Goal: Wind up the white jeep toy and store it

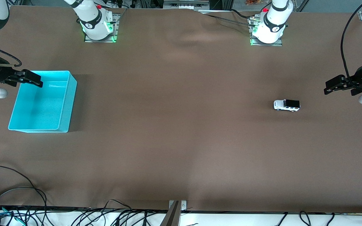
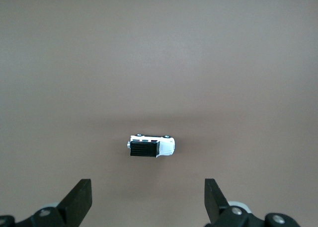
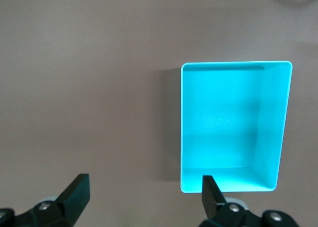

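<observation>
One white jeep toy (image 1: 286,105) sits on the desk (image 1: 181,141) toward my left arm's end, long axis along the desk's length. My left end effector (image 2: 148,199), released, hangs near it, far closer than my right end effector (image 3: 141,197), released, waiting over the one turquoise bin (image 1: 69,103), which is empty.

Robotics lab, brown-covered table (image 1: 174,131), bolted arm bases (image 1: 99,31), loose cables (image 1: 17,210) along the edge
</observation>
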`<act>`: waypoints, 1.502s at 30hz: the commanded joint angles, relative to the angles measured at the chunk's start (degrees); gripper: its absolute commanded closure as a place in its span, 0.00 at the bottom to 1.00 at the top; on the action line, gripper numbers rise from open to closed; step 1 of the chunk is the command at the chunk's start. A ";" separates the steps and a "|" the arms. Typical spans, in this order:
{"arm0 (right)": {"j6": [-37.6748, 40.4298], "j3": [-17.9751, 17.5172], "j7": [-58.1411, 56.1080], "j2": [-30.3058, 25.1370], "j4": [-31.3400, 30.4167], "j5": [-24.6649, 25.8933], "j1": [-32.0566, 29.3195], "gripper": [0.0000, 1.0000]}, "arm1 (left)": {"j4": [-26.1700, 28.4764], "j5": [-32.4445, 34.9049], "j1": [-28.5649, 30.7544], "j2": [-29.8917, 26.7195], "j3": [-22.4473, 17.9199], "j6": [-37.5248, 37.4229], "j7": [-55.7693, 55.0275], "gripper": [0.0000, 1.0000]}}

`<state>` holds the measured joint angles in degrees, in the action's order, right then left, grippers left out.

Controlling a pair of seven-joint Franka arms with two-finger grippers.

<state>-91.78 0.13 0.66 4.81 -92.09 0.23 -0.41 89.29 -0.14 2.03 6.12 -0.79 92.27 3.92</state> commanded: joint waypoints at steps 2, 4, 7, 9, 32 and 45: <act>-0.67 0.22 0.13 0.64 1.04 -1.02 -0.03 0.00 | -0.60 0.23 0.60 -0.32 0.26 -0.07 1.27 0.00; -0.59 0.22 0.04 0.72 1.30 -1.11 -0.11 0.00 | -0.60 0.15 0.60 -0.32 0.26 0.02 1.27 0.00; -0.77 0.22 0.13 0.81 1.30 -1.02 -0.11 0.00 | -0.52 0.14 0.60 -0.32 0.26 -0.07 1.27 0.00; -0.77 0.22 0.13 0.81 1.30 -1.02 -0.11 0.00 | -0.43 0.14 0.60 -0.32 0.26 -0.07 1.27 0.00; -1.03 0.22 0.13 0.81 1.30 -1.02 -0.11 0.00 | 0.45 0.14 0.60 -0.14 0.17 -0.86 0.48 0.00; -1.12 0.22 0.13 0.81 1.30 -1.11 -0.20 0.00 | 1.15 0.23 0.60 0.65 0.17 -1.47 -3.37 0.00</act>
<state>-93.05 0.22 0.67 5.02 -92.09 0.23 -0.46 90.19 -0.14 2.30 6.58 -0.79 91.81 3.52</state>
